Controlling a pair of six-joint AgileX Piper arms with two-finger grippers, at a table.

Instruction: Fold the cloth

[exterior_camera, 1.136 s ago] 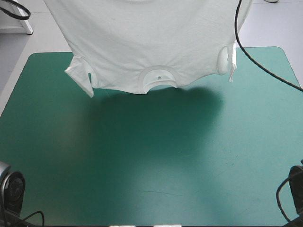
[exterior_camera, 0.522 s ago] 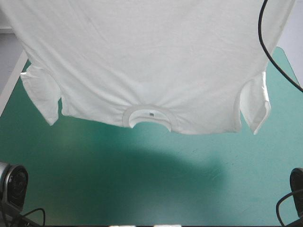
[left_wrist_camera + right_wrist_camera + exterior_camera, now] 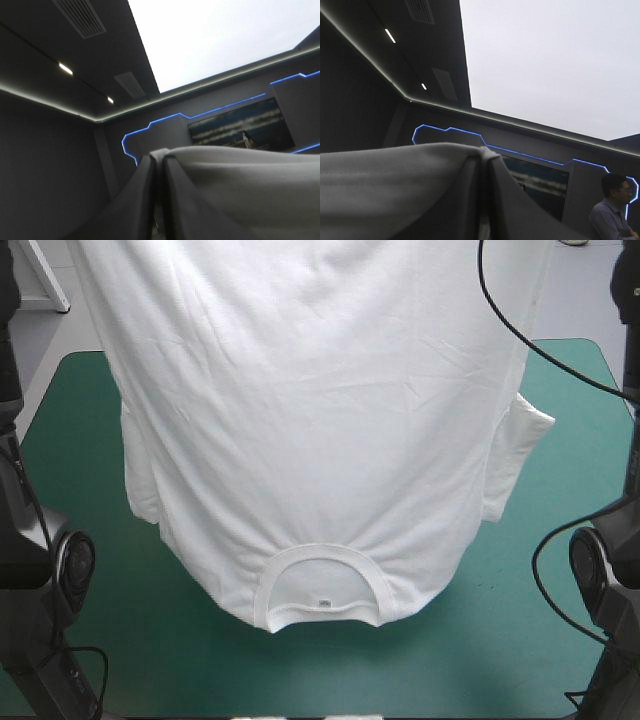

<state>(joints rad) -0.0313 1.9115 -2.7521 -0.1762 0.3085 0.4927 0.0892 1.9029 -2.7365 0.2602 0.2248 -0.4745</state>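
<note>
White T-shirt [image 3: 320, 420] hangs up high over the teal-green desk [image 3: 500, 660], neck hole [image 3: 322, 590] at the low end. L pincer [image 3: 159, 167] & R pincer [image 3: 485, 157] both pinch the T-shirt tight.

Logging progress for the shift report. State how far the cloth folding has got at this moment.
Done: the T-shirt is lifted and hangs spread out, collar lowest, over the teal-green cover. In hand: the left gripper and right gripper are each shut on its fabric, raised high. Left: laying it flat and every fold; no fold shows yet.
</note>
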